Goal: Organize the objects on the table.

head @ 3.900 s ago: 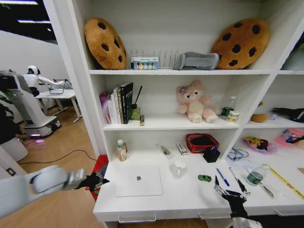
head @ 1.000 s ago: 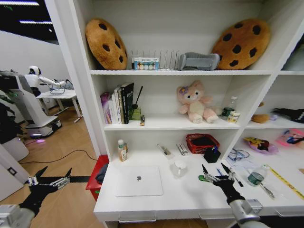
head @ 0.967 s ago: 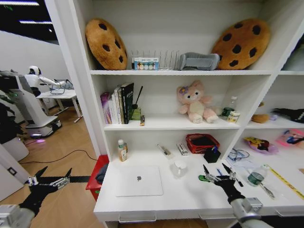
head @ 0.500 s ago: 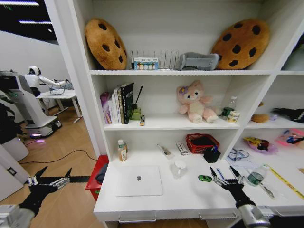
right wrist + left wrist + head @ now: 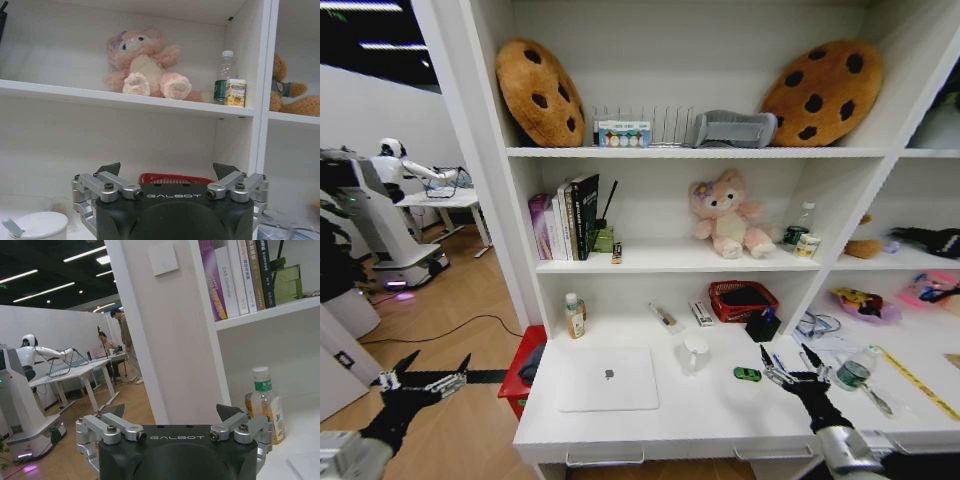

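On the white table (image 5: 650, 425) lie a silver laptop (image 5: 608, 380), a white mug (image 5: 695, 353), a tiny green toy car (image 5: 747, 374), a blue pen (image 5: 778, 363), a black pen cup (image 5: 763, 325), an orange-labelled bottle (image 5: 575, 315), a green-labelled bottle (image 5: 855, 370) and a yellow ruler (image 5: 918, 383). My right gripper (image 5: 788, 362) hovers open just right of the toy car, over the blue pen, holding nothing. The right wrist view shows that gripper (image 5: 167, 169) open, with the mug (image 5: 37, 225) off to one side. My left gripper (image 5: 425, 372) hangs open over the floor, left of the table.
A red basket (image 5: 743, 300) stands at the back of the table beside the pen cup. Shelves above carry books (image 5: 570, 215), a pink plush (image 5: 725, 215) and cookie cushions (image 5: 540, 92). A red bin (image 5: 525, 365) sits on the floor by the table's left end. Another robot (image 5: 380, 215) stands far left.
Earlier my right gripper slid slightly right, off the toy car. Since the earliest frame it has moved further over the table, and the left arm has moved away from the table's left edge.
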`<state>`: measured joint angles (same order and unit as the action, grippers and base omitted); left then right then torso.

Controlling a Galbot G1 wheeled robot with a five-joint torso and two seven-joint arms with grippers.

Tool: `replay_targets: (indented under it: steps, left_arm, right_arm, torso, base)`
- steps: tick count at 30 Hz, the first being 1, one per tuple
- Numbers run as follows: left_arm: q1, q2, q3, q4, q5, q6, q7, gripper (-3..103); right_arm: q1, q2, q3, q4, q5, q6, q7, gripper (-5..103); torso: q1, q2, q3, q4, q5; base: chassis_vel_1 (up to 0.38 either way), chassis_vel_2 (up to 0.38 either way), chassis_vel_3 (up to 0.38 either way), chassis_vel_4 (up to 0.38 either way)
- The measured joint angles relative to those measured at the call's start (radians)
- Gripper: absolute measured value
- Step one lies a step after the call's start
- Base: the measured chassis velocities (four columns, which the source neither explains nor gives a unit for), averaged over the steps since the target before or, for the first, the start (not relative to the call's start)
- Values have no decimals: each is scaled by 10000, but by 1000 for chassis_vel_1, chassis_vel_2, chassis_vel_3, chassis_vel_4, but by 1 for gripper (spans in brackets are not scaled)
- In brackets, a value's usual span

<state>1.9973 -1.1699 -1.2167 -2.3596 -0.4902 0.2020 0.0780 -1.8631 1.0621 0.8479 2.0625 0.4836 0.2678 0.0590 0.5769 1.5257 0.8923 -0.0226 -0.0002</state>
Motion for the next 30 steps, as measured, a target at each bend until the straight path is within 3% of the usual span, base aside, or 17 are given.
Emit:
replay_targets:
  steps: [15,16,19,20,23,24,26,27,30]
  left_arm:
    - [0,0,0,0,-1,-4,2,100]
    - [0,-1,0,0,-1,-5,2,100]
    - [0,0,0,-1,-1,-5,2,100]
    - [0,-1,1,0,-2,-5,2,100]
    - [0,-3,4,-3,-2,-6,3,100]
    - [0,-3,4,-3,-2,-6,3,100]
    - [1,-3,4,-5,-2,-6,4,100]
    - [1,-3,4,-5,-2,-6,4,100]
    - [-2,0,4,-4,-3,-6,4,100]
  right_arm:
    - [158,-256,-81,-229,9,-62,-55,100]
    - [201,-294,-115,-261,4,-133,-84,100]
    - [290,-410,-226,-271,21,-358,-190,100]
    - [318,-462,-265,-288,14,-322,-346,100]
    - [144,-865,-573,30,52,-275,-1352,100]
    - [144,-865,-573,30,52,-275,-1352,100]
    - [-9,-1220,-601,-12,63,-257,-2504,100]
    - [-9,-1220,-601,-12,63,-257,-2504,100]
    - [725,-1991,-1100,-1467,517,-37,-4536,100]
  torso:
    - [-3,1,-1,0,-6]
    - [-2,0,0,1,9]
    - [1,0,0,-1,6]
    - [1,1,0,-1,-9]
    - [0,0,1,2,3]
    - [0,0,1,2,3]
    - [-3,2,0,-1,6]
    - [-3,2,0,-1,6]
    - [3,-2,1,-4,7]
  base:
    - [-211,-261,227,234]
    - [-309,-301,310,295]
    - [-282,-317,306,301]
    - [-263,-325,290,297]
    - [-153,-243,221,196]
    - [-27,-231,130,109]
    - [-8,-110,97,-4]
    - [-8,-82,64,-4]
    - [-24,10,-16,-87]
